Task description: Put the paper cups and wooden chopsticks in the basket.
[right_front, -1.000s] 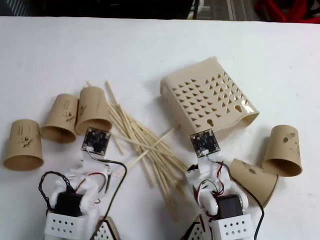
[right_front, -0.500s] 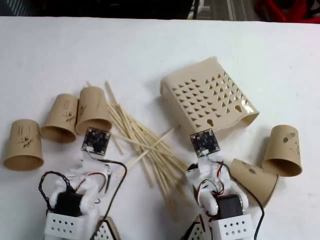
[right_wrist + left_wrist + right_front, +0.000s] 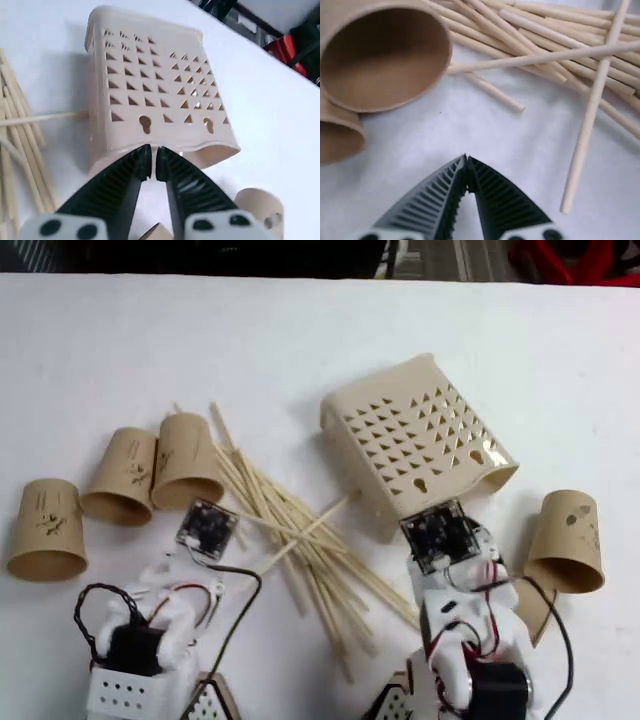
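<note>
Left wrist view first: the black toothed left gripper (image 3: 467,161) is seen closed tight on nothing, over the white table (image 3: 470,130). Beyond it, a brown paper cup (image 3: 385,55) is laid on its side beside the scattered pale wooden chopsticks (image 3: 545,45). The right gripper (image 3: 153,156) is pinched together too, empty, and the cream perforated plastic basket (image 3: 155,95) is tipped over just past it. A further paper cup (image 3: 567,540) is laid on the table to the right of the basket.
</note>
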